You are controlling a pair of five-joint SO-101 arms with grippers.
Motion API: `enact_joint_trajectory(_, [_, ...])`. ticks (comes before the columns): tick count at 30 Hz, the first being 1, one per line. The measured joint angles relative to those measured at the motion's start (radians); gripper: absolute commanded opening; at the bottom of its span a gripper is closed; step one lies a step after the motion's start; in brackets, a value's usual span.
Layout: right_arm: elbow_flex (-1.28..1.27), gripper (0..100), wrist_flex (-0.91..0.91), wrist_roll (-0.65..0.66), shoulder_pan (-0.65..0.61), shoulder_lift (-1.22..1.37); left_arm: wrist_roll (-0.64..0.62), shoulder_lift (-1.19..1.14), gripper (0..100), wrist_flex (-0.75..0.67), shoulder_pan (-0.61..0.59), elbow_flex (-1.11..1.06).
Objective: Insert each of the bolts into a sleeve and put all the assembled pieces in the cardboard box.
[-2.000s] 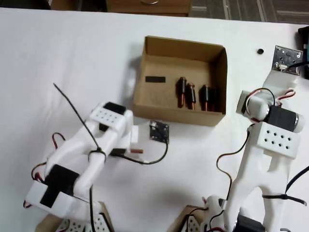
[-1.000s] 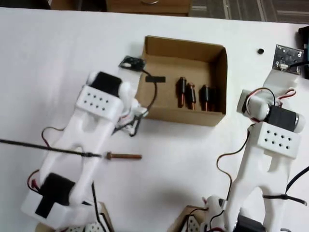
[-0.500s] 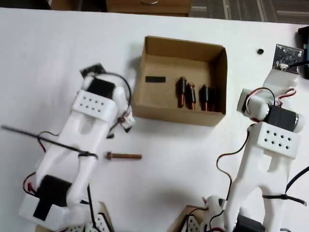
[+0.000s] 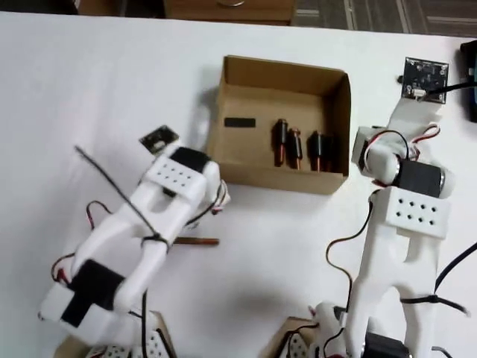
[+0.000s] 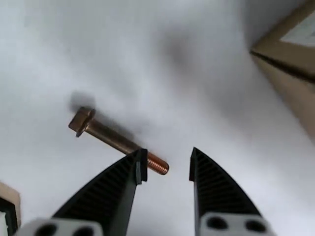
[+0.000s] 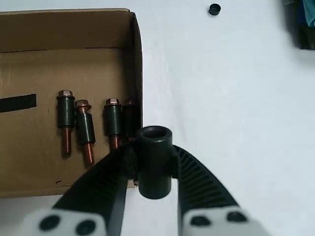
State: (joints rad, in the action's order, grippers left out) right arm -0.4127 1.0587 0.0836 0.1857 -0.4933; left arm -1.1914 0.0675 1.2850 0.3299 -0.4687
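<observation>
A copper bolt (image 5: 113, 135) lies flat on the white table, its threaded end just off one fingertip of my open left gripper (image 5: 168, 164). In the high view the bolt (image 4: 200, 241) pokes out from under the left arm (image 4: 175, 175). My right gripper (image 6: 153, 169) is shut on a black sleeve (image 6: 154, 147), held upright just outside the box's right wall. The cardboard box (image 4: 283, 68) holds several bolts in sleeves (image 4: 297, 148), lying side by side near its right wall (image 6: 135, 59).
A small black cap (image 4: 402, 77) lies on the table beyond the right arm. A dark object (image 4: 469, 74) sits at the table's far right edge. The arm bases and cardboard pieces (image 4: 287, 328) stand along the front edge.
The left arm swung back from beside the box's left wall to over the bolt, which stayed where it lay. The right arm shifted slightly left and farther away with the sleeve.
</observation>
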Motion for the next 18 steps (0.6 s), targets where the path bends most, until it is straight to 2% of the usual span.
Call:
enact_joint_trajectory(7, [0.000,2.0,-0.081,0.000,0.000,0.000,-0.069,0.127,20,0.137,-0.017,-0.020])
enact_joint_trajectory(12, [0.000,2.0,-0.173,0.000,-0.041,0.000,-0.081,0.133,25,0.081,-0.149,-0.196])
enact_joint_trajectory(18, [0.000,2.0,-0.195,0.000,-0.086,0.000,-0.103,0.135,25,0.041,-0.150,-0.204])
